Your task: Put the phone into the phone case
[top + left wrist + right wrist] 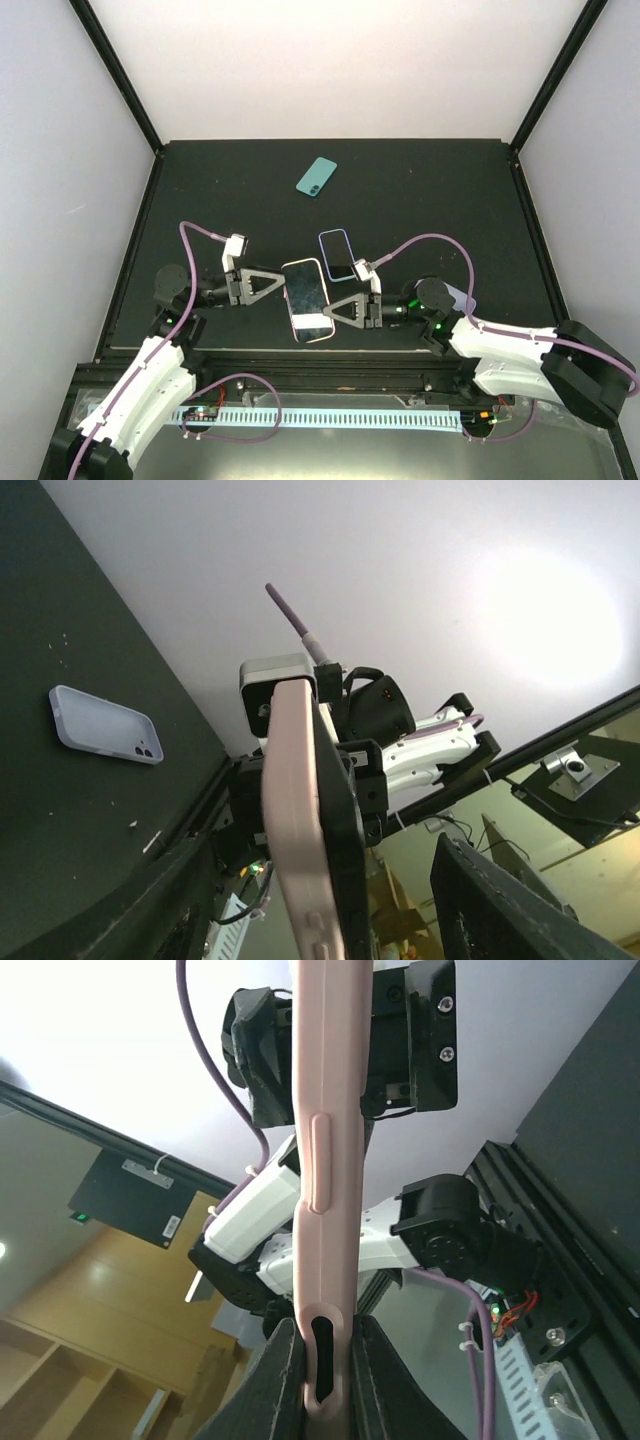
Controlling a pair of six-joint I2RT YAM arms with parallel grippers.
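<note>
Phone (316, 177), dark-screened slab in pink case, held above matte table (450, 200); right gripper (335, 308) clamped on pink phone (306, 298), left gripper (280, 285) unclear.

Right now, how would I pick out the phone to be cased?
Above the black table, look to the pink-cased handset held up near the front. The phone is there in the pink case, its screen dark.

Teal-green slab (316, 177): flat on far part of table (450, 200), set diagonally, back up. Pale lavender case (337, 255): flat at front right, partly under the right arm, well apart, dark camera cut-out at one corner.
</note>
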